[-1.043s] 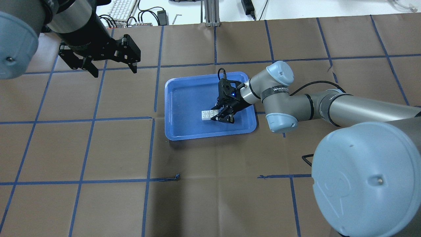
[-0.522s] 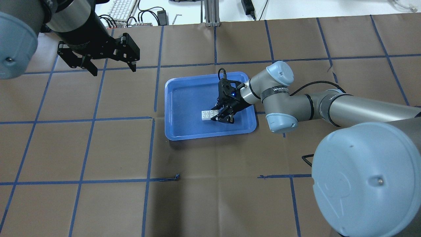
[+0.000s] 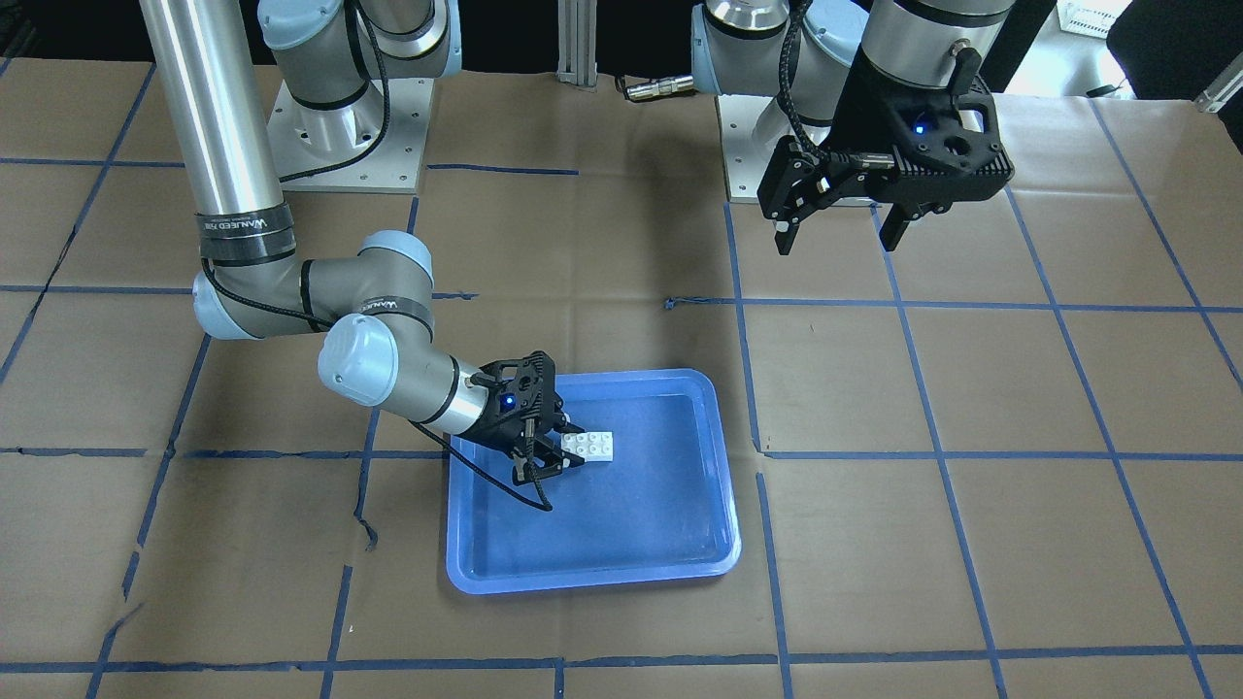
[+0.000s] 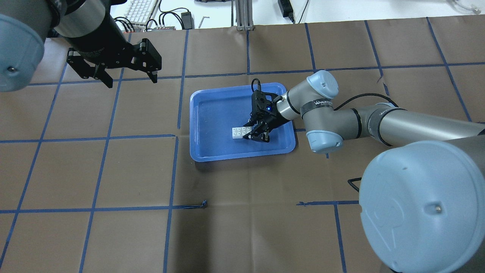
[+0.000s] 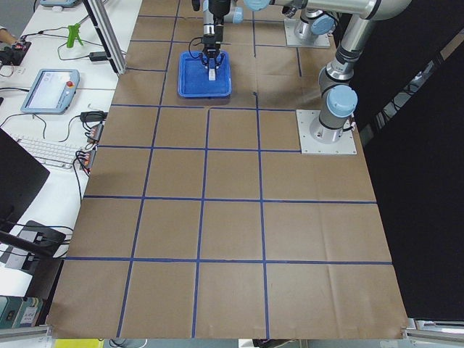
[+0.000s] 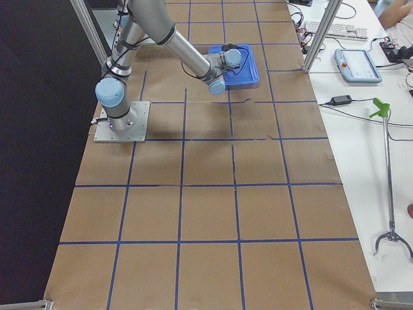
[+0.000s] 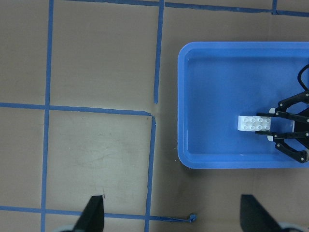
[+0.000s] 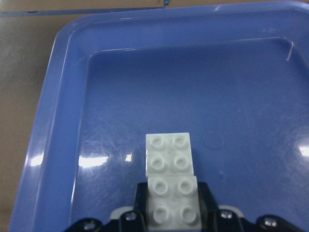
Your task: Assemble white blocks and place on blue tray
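The two white blocks [image 4: 239,132] are joined side by side and rest on the floor of the blue tray [image 4: 212,102], right of its middle. My right gripper [image 4: 249,132] reaches low into the tray from the right and is shut on the nearer brick. In the right wrist view the joined blocks [image 8: 169,154] stick out ahead of the fingers [image 8: 140,195] over the tray [image 8: 72,121]. My left gripper [image 4: 132,82] hangs open and empty above the table, far left of the tray. The left wrist view shows blocks [image 7: 253,123] and tray [image 7: 217,87].
Brown paper with a blue tape grid covers the table [image 4: 265,212]. A keyboard and cables [image 4: 142,11] lie beyond the far edge. A metal post [image 4: 242,15] stands at the far middle. Both arm bases [image 3: 340,146] sit on the robot's side.
My left gripper has stayed still at the far left. My right gripper and the white blocks have not moved.
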Available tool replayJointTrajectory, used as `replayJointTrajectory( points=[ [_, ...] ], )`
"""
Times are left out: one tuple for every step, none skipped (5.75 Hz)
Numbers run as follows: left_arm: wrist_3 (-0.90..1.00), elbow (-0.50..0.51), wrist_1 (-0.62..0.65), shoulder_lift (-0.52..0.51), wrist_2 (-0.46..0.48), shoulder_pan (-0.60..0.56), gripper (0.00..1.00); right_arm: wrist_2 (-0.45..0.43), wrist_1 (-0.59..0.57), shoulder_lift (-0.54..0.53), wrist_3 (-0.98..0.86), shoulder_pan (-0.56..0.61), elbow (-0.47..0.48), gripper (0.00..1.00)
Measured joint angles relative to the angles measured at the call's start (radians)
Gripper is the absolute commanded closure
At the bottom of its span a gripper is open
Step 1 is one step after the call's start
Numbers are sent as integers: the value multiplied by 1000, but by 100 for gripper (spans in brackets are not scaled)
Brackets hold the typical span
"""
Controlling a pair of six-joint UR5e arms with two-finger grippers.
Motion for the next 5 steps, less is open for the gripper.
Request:
replayJointTrajectory(
  points=[
    [-1,-1,0,0,0,0,0,0,0,0,1,0,0,61],
    [-1,-1,1,0,0,0,0,-2,1,0,2,1,0,57],
    [-1,-1,1,0,0,0,0,-2,2,0,2,1,0,51],
    [-1,-2,1,0,0,0,0,-1,2,-1,3,0,0,41],
    [-1,-2,2,0,0,1,0,2,2,0,7,0,0,10]
  ],
)
